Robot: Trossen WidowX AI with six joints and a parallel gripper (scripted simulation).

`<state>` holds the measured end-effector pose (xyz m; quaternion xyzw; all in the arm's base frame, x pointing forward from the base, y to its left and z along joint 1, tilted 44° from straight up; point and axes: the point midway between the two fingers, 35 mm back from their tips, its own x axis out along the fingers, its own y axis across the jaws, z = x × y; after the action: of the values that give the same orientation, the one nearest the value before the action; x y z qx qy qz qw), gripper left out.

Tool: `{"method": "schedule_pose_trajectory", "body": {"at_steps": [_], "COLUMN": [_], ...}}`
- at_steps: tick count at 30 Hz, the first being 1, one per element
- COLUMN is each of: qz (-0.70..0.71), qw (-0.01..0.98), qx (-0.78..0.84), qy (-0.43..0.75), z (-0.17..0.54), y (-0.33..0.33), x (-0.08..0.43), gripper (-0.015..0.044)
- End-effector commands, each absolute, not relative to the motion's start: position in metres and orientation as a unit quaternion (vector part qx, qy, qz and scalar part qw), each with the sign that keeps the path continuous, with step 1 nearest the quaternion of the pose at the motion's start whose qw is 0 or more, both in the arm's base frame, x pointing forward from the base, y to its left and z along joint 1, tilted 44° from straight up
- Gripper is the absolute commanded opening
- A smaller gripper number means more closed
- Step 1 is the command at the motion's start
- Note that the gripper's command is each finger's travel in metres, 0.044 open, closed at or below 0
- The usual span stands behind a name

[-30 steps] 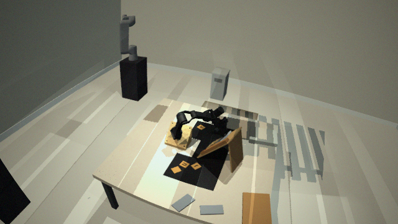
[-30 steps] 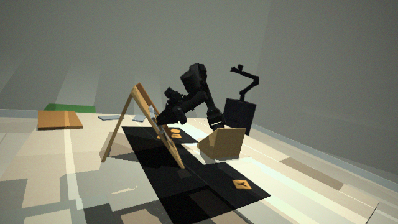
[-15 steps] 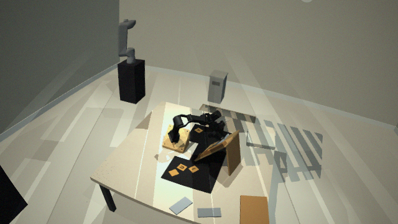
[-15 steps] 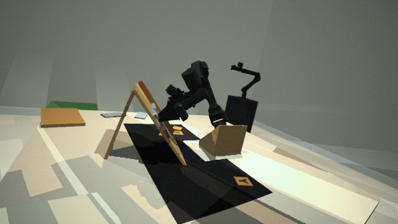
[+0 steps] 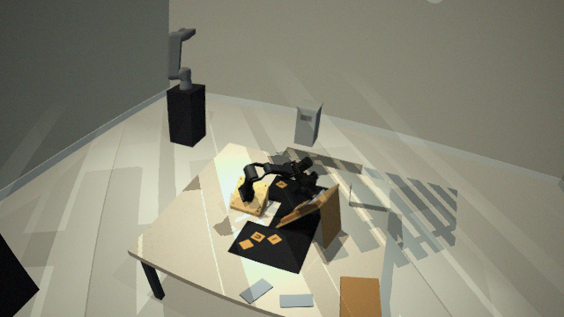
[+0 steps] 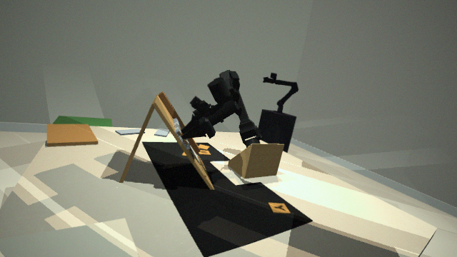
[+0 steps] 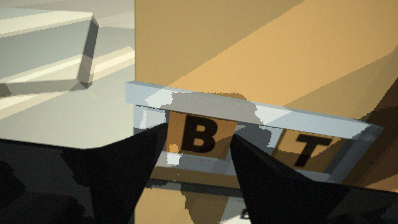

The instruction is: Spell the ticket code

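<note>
My gripper [image 7: 200, 133] [image 6: 183, 136] is shut on the B tile [image 7: 192, 145]. In the wrist view the B tile is upright to read and lies between the bars of the pale rail [image 7: 150, 95], a little in from its left end. The T tile [image 7: 302, 162] is in the rail near the right end, with a gap between it and the B tile. The rail is on the sloping wooden board [image 7: 220, 45] [image 6: 162, 108]. A pale card, probably the ticket [image 7: 234, 215], shows below the rail, mostly hidden; its code cannot be read.
A Y tile [image 5: 281, 184] [image 6: 279, 208] lies on the black mat [image 5: 286, 260] [image 6: 214, 235] on one side. A U tile [image 5: 257, 237], an I tile [image 5: 274, 239] and a tile with no readable letter [image 5: 246, 244] lie on the other. Two grey plates [image 5: 256, 291] [image 5: 296, 301] lie near the table edge.
</note>
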<state>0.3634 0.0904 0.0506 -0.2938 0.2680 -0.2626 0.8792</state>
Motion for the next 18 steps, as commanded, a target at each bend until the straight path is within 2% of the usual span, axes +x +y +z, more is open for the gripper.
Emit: {"method": "schedule_pose_trajectory", "body": {"at_steps": [1,18], "qz": [-0.261,-0.261], "qw": [0.879,0.878], "qx": [-0.295,-0.296], "qy": [0.27,0.27], "z": [0.0509,0.0572], "y": [0.088,0.0814], "x": [0.3616,0.3587], "gripper": [0.0,0.0]}}
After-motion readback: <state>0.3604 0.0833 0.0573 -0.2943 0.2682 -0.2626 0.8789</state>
